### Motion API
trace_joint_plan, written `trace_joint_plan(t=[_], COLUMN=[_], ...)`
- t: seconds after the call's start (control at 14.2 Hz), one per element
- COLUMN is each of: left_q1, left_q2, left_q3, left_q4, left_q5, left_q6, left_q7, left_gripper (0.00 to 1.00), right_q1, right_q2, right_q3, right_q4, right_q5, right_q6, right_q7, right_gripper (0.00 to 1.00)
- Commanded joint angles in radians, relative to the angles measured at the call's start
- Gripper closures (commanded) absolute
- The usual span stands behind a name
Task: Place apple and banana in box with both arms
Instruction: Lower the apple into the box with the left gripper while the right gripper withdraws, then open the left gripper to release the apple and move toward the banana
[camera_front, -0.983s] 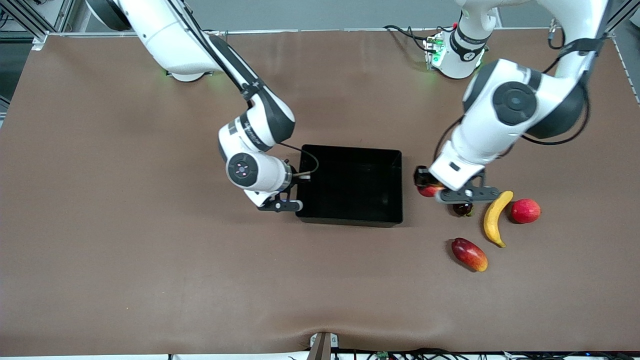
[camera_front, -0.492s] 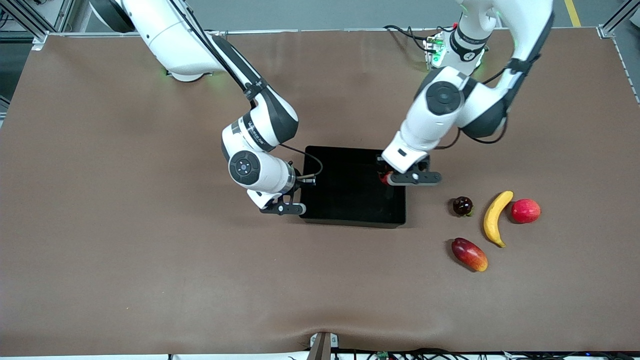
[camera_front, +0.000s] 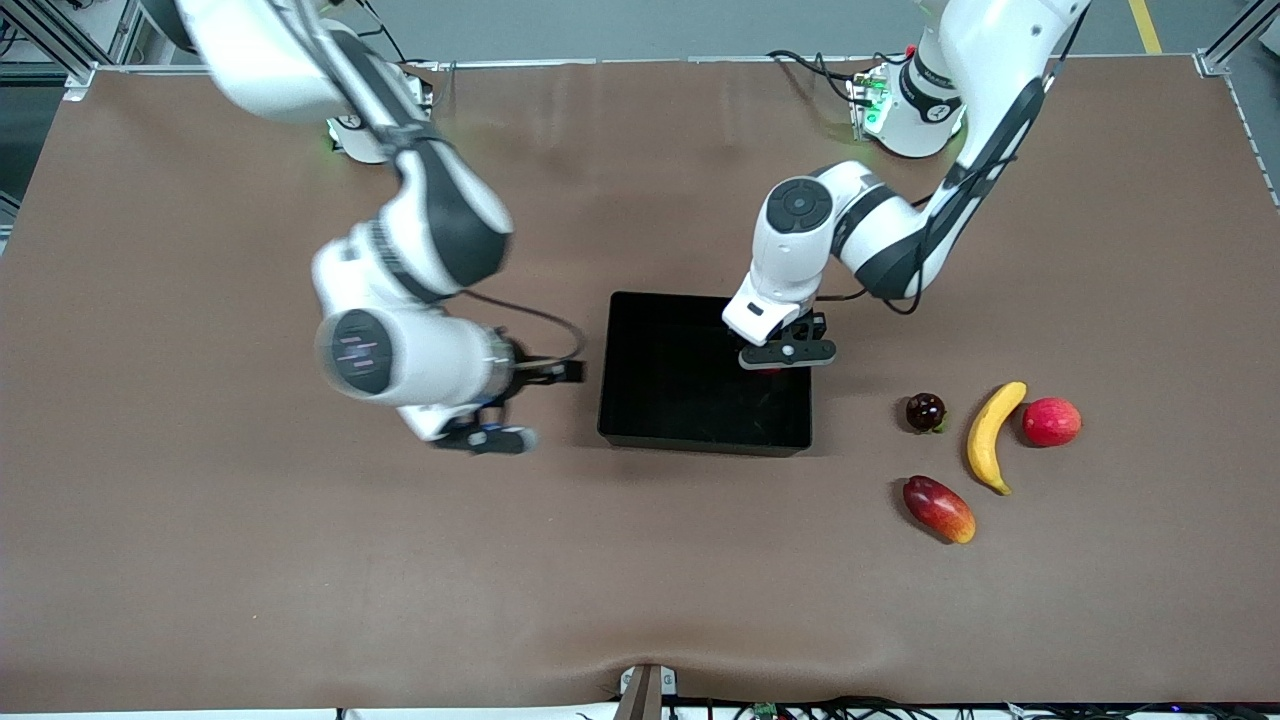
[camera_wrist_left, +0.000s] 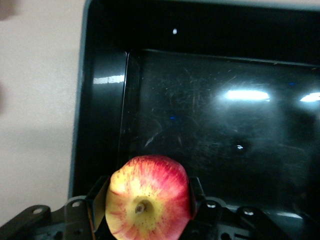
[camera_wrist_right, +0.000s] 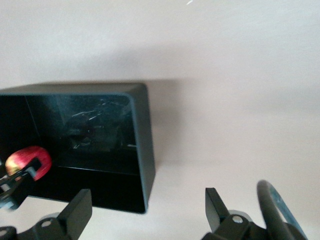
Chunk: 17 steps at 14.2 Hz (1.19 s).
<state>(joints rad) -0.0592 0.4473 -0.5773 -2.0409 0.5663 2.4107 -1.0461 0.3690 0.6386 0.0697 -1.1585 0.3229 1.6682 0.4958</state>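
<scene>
The apple (camera_wrist_left: 147, 197), red with yellow streaks and a yellow stem dimple, sits between the fingers of my left gripper (camera_front: 785, 352), which is shut on it. It hangs over the inside of the black box (camera_front: 700, 445), at the end toward the left arm; in the front view only a red sliver of the apple (camera_front: 767, 370) shows. The banana (camera_front: 990, 437) lies on the table toward the left arm's end, apart from the box. My right gripper (camera_front: 485, 438) is open and holds nothing, beside the box toward the right arm's end; in its wrist view the box corner (camera_wrist_right: 142, 135) and the apple (camera_wrist_right: 29, 160) show.
Around the banana lie a smooth pinkish-red round fruit (camera_front: 1051, 421), a small dark fruit (camera_front: 925, 411) and a red-and-orange mango (camera_front: 938, 508), the mango nearest the front camera. Brown table surface surrounds the box.
My left arm carried the apple from beside the other fruits to over the box. My right gripper opened and drew away from the box's wall toward the right arm's end.
</scene>
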Motion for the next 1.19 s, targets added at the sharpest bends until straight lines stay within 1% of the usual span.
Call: trace_joint_plan(t=[0.0,0.21,0.35,0.42,0.49,0.56,0.63,0.77,0.91,0.98,1.05,1.12], left_q1=[-0.005,-0.028,-0.040,-0.039,-0.039,-0.037,-0.036,-0.028,-0.025,-0.021,-0.014,-0.014], left_q2=[0.045,0.096,0.111,0.114,0.114,0.114,0.111,0.090,0.056,0.054,0.056,0.057], left_q3=[-0.004,-0.004,-0.004,-0.004,-0.004,-0.004,-0.004,-0.006,-0.009,-0.030,-0.054,-0.058], left_q4=[0.018,0.054,0.065,0.065,0.067,0.068,0.068,0.074,0.109,0.155,0.219,0.296], left_q5=[0.078,0.078,0.078,0.078,0.078,0.078,0.078,0.078,0.058,0.044,0.024,-0.009], left_q6=[0.021,0.021,0.019,0.019,0.019,0.019,0.019,0.008,-0.040,-0.103,-0.192,-0.291], left_q7=[-0.084,-0.155,-0.160,-0.146,-0.150,-0.160,-0.160,-0.151,-0.143,-0.138,-0.117,-0.064], left_gripper=[1.00,1.00,1.00,0.84,0.27,0.09,0.00,0.00,0.00,0.00,0.00,0.00], right_q1=[-0.097,-0.203,-0.251,-0.271,-0.286,-0.301,-0.327,-0.367,-0.410,-0.412,-0.412,-0.406], right_q2=[-0.040,-0.100,-0.149,-0.172,-0.201,-0.218,-0.230,-0.273,-0.348,-0.405,-0.446,-0.486], right_q3=[0.016,0.010,0.013,0.015,0.013,0.013,0.013,0.013,0.013,0.012,0.015,0.015], right_q4=[0.026,0.026,0.026,0.026,0.019,0.019,0.019,0.010,-0.039,-0.093,-0.139,-0.182], right_q5=[-0.015,-0.027,-0.105,-0.142,-0.171,-0.200,-0.224,-0.234,-0.232,-0.251,-0.289,-0.316], right_q6=[-0.068,-0.131,-0.137,-0.139,-0.151,-0.174,-0.197,-0.217,-0.217,-0.209,-0.206,-0.205], right_q7=[-0.003,-0.003,-0.008,-0.035,-0.083,-0.138,-0.198,-0.287,-0.386,-0.417,-0.419,-0.421], right_gripper=[0.00,0.00,0.00,0.00,0.00,0.00,0.00,0.00,0.00,0.00,0.00,0.00])
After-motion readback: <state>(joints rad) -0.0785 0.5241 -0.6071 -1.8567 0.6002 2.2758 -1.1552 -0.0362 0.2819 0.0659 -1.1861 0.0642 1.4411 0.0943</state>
